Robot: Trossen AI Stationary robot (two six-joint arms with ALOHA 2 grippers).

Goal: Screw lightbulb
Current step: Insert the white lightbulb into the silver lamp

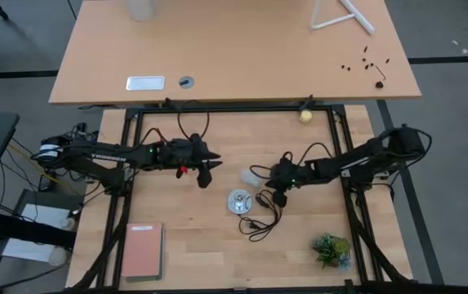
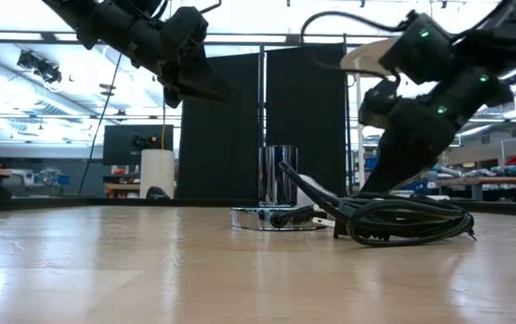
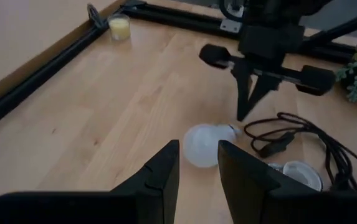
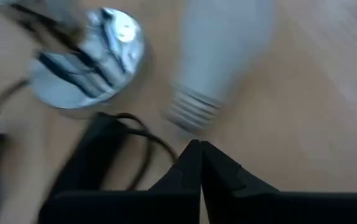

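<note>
The lightbulb (image 1: 252, 176) lies on its side near the middle of the desk (image 1: 217, 253), free of both arms, its threaded base toward the right gripper (image 1: 268, 198). Just beside it, toward the desk's front edge, sits the round silver socket disc (image 1: 239, 202) with its black cord (image 1: 262, 220) looped on the wood.

The right gripper hangs low over the cord, next to the bulb's base; its jaws are pressed fully together and hold nothing, their tips close to the threads but not touching them in the right wrist view.

The left gripper (image 1: 204, 173) is raised above the desk to the left of the bulb, jaws parted a little with nothing between them.

A small yellowish candle in a glass rests at the back edge, a plant (image 1: 332, 248) near the front right corner, and a red book (image 1: 143, 250) near the front left corner.
</note>
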